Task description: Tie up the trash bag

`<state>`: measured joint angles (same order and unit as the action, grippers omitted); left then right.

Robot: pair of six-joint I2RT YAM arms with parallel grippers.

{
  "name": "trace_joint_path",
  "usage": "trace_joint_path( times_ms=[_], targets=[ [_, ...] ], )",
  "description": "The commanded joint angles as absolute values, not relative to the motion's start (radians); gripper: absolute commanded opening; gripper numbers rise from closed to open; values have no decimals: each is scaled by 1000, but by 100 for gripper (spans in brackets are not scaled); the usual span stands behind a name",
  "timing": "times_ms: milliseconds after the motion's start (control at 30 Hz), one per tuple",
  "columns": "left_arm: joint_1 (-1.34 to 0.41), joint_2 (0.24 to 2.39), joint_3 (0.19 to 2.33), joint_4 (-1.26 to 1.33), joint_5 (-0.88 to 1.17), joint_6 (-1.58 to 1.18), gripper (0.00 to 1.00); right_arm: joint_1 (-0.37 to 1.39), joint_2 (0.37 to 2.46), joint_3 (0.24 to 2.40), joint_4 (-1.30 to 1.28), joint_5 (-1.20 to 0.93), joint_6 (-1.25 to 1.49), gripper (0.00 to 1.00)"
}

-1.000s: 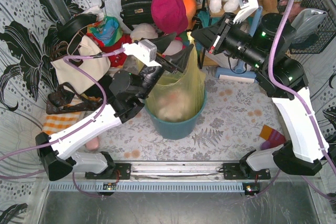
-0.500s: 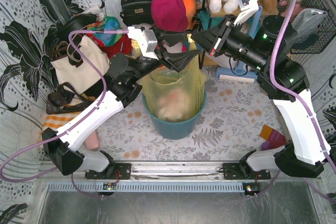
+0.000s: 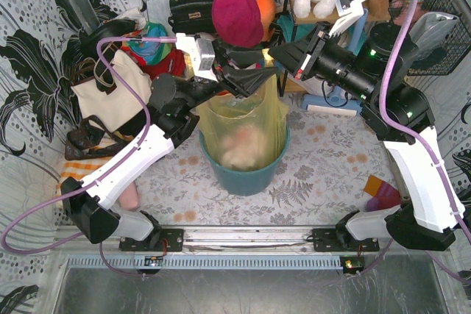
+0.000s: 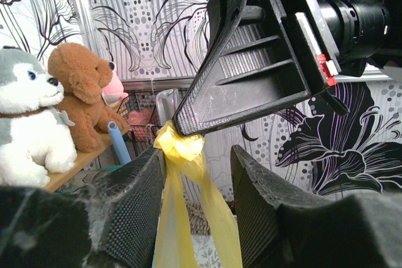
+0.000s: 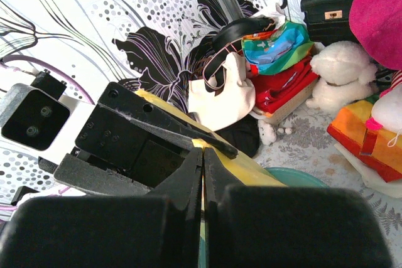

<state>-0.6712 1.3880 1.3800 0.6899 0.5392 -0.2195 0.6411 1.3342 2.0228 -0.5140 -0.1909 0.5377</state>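
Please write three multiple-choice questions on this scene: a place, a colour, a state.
1. Where does the trash bag stand? A in the teal bin; B on a chair; C in a box.
2. What colour is the bag? A white; B black; C yellow-green.
3. How are the jaws of the right gripper? A wide open; B shut on the bag's gathered top; C holding a cloth.
Answers: 1 A, the bin's rim rings it; 2 C, its plastic shows yellow-green; 3 B, they pinch the bunched plastic.

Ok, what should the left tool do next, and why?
Probably close the left tool on the trash bag at its twisted neck: the yellow strip hangs between its parted jaws, just below where the shut right tool pinches it.
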Motion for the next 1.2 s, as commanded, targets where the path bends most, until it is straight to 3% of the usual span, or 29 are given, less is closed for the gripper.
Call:
trace_joint_path(
  times_ms=[0, 533, 900, 1033, 1167],
  targets=[
    [-662, 1368, 1393, 762, 531, -246, 50, 645, 1309, 2013, -469, -192, 537, 0],
    [-661, 1364, 1380, 792, 498, -262, 36, 645, 1310, 2003, -466, -187, 533, 0],
    [-661, 1370, 1386, 778, 502, -258, 19, 646, 1304, 1993, -453, -186, 538, 0],
    [-661, 1369, 1384, 773, 490, -257, 4, 645, 1302, 1992, -454, -186, 537, 0],
    [-661, 1368, 1387, 774, 502, -252, 0, 645, 1300, 1990, -447, -180, 535, 0]
  ],
)
